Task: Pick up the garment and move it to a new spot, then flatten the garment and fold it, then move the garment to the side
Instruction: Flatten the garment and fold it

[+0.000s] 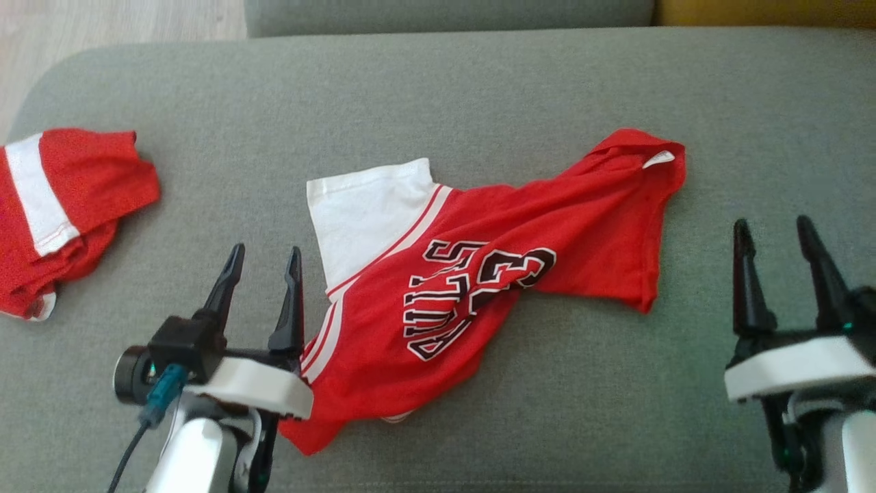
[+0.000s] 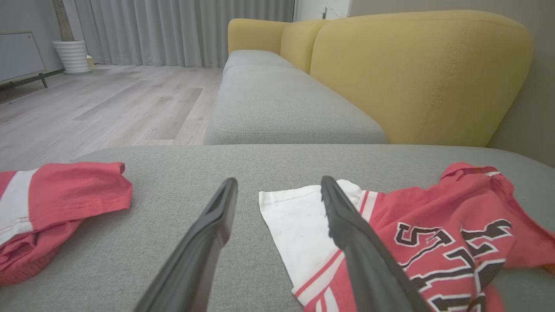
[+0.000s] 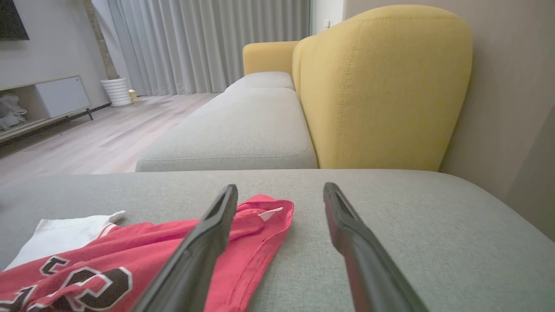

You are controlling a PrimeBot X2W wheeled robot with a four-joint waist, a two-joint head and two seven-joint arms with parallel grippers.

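We see the red Bulls jersey (image 1: 479,274) lying rumpled near the middle of the grey sofa cushion (image 1: 479,89), a little closer to its near edge than its far one. It is bunched and twisted, not flattened, and no fold has been made. We judge that the flattening, the folding and the final move to the side are all left to do. Whether this spot is already the new one we cannot tell.

Our left hand (image 1: 267,250) hangs at the jersey's left border with its two fingers spread and nothing between them. Whether it touches the cloth we cannot tell. Our right hand (image 1: 772,222) is equally open and empty, over bare cushion toward the right edge and clear of the jersey.

The jersey's long axis runs on a diagonal, from the near-left part of the cushion up toward the far-right. The hem points to the far right, so we take the left end for the neck. A white sleeve (image 1: 366,212) sticks out toward the far-left. The lettering runs from near to far and reads sideways to us.

A second red-and-white garment (image 1: 61,205) sits heaped at the left edge, well apart from the jersey.
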